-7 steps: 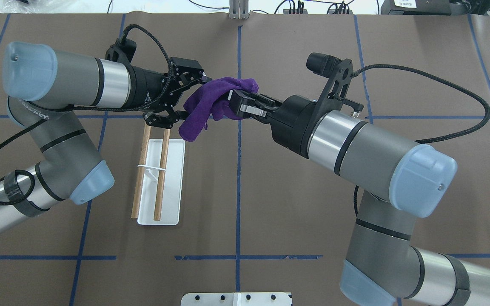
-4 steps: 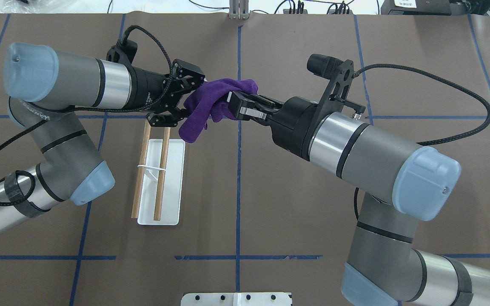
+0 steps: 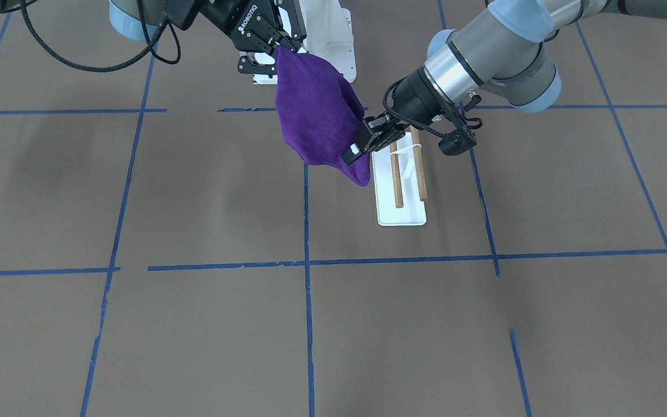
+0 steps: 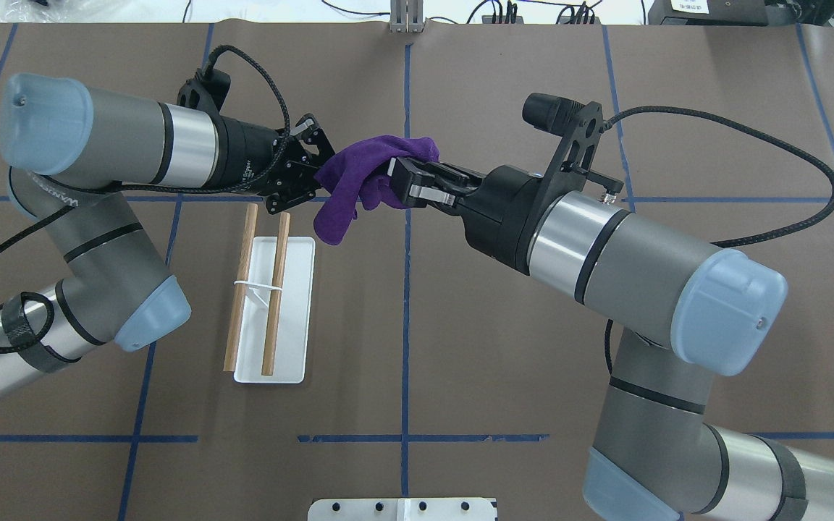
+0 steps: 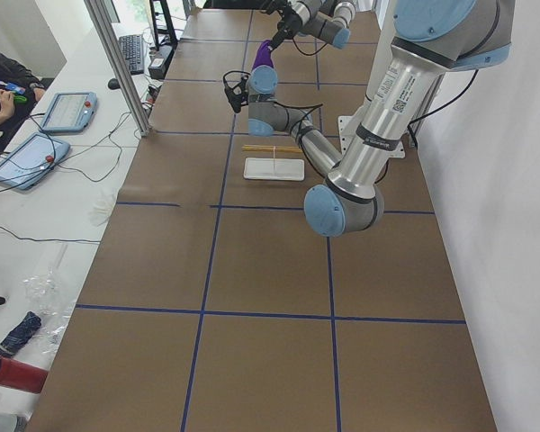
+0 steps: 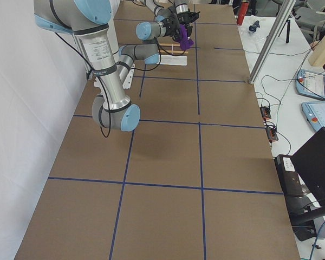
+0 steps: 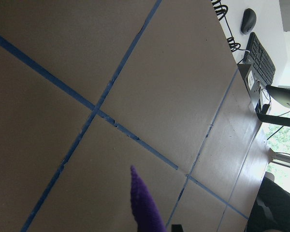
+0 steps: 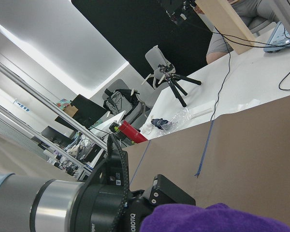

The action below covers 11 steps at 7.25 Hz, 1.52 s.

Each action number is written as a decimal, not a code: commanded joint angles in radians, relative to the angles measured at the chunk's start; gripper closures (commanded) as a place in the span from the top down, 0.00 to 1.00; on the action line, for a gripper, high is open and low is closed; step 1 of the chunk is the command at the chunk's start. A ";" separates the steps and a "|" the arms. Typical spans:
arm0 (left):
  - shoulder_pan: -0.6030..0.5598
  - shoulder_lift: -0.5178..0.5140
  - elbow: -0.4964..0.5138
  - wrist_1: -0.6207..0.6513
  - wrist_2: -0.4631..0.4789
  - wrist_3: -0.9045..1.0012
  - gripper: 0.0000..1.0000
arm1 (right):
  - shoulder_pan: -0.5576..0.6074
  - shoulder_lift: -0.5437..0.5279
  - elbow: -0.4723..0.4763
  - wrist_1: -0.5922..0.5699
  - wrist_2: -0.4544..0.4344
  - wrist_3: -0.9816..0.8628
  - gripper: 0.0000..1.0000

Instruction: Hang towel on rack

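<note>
A purple towel [image 4: 355, 177] hangs in the air between my two grippers, just beyond the rack's far end. My right gripper [image 4: 392, 181] is shut on its right part. My left gripper [image 4: 319, 179] is shut on its left edge. In the front view the towel [image 3: 316, 119] droops from the right gripper [image 3: 280, 49] down to the left gripper [image 3: 361, 142]. The rack stands on the table below the left gripper, with a white base [image 4: 294, 318] and two wooden rods [image 4: 276, 289]. It also shows in the front view [image 3: 401, 217]. The towel's tip shows in the left wrist view [image 7: 145, 208].
The white robot pedestal plate [image 4: 402, 509] sits at the near table edge. Blue tape lines [image 4: 406, 325] cross the brown table. A black cable [image 4: 750, 137] loops off the right wrist. Operators' desks with tablets [image 5: 67, 112] lie past the far edge.
My left gripper's fingers have gone from spread open around the towel's left edge to shut on it, and its wrist has hardly turned. The right gripper has held the towel almost still.
</note>
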 commanded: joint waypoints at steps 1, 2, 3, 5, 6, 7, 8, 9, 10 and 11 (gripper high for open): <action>0.000 0.000 -0.002 0.000 -0.001 0.002 0.00 | 0.001 -0.010 0.008 0.000 0.003 -0.015 0.00; 0.000 0.002 -0.002 0.001 -0.001 0.002 0.00 | -0.001 -0.012 0.008 0.000 0.001 -0.013 0.34; -0.002 0.002 -0.002 0.000 -0.001 0.002 0.00 | -0.016 -0.010 0.022 -0.002 -0.008 0.006 0.99; -0.002 0.002 -0.002 0.000 -0.001 0.002 0.00 | -0.027 -0.019 0.048 -0.012 -0.005 0.007 1.00; -0.003 0.002 -0.009 0.000 -0.001 0.002 0.00 | -0.027 -0.054 0.066 -0.012 -0.002 0.000 1.00; -0.008 0.002 -0.021 0.001 -0.001 0.000 0.00 | -0.024 -0.111 0.103 -0.012 0.016 -0.010 1.00; -0.012 0.002 -0.033 0.003 -0.001 0.000 0.00 | -0.021 -0.160 0.135 -0.014 0.059 -0.010 1.00; -0.020 0.005 -0.051 0.006 0.000 0.000 0.00 | 0.007 -0.203 0.149 -0.014 0.104 -0.010 1.00; -0.043 0.012 -0.080 0.023 0.011 0.000 0.00 | 0.099 -0.247 0.146 -0.023 0.204 -0.010 1.00; -0.070 0.012 -0.128 0.052 0.015 0.000 0.00 | 0.239 -0.248 0.146 -0.128 0.363 -0.010 1.00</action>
